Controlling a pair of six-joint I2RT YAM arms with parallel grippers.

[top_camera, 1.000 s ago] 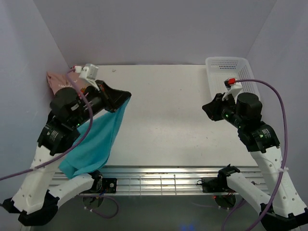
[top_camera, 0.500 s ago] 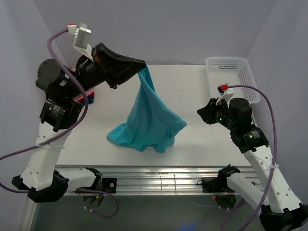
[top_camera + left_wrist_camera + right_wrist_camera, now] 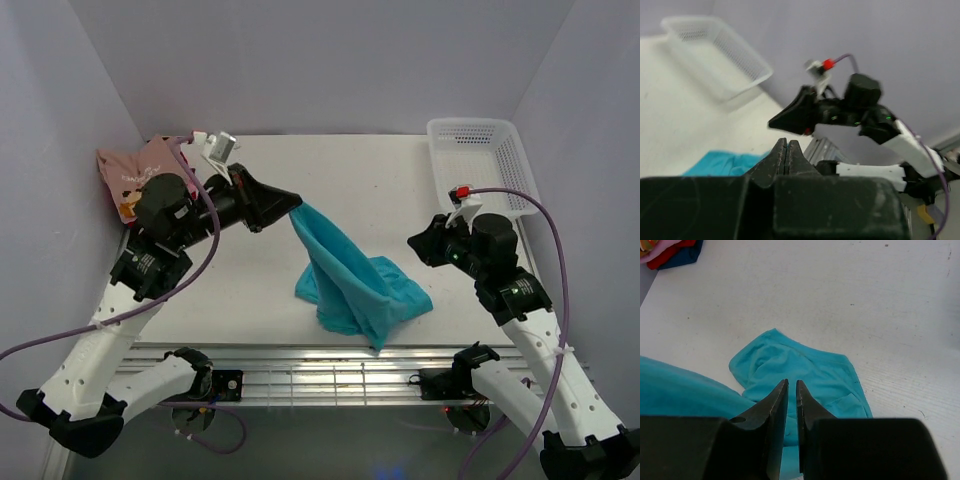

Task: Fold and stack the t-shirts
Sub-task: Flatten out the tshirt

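My left hand [image 3: 293,204] is up over the middle-left of the bench [image 3: 360,165]. Its fingers are pressed together, clamped on one corner of the teal t-shirt [image 3: 350,280]. The shirt hangs from that pinch like a tent: the top edge is lifted and the rest slopes down to the right into a bunched heap on the bench, near the front edge. In the left wrist view the jaws look fully together with no gap, and a bit of teal shows below them.

My right hand [image 3: 412,243] is off to the right of the shirt, close to it but not touching, pointing at it. In the right wrist view its jaws are nearly together with a thin slit between them and nothing in it. The crumpled teal cloth lies flat on the bench below.

The folded t-shirts [image 3: 128,175] are stacked in the far left corner with the pink one on top. The right wrist view catches the red and dark blue edges [image 3: 675,252].

The white mesh basket [image 3: 480,150] sits in the far right corner, well apart from the teal shirt.
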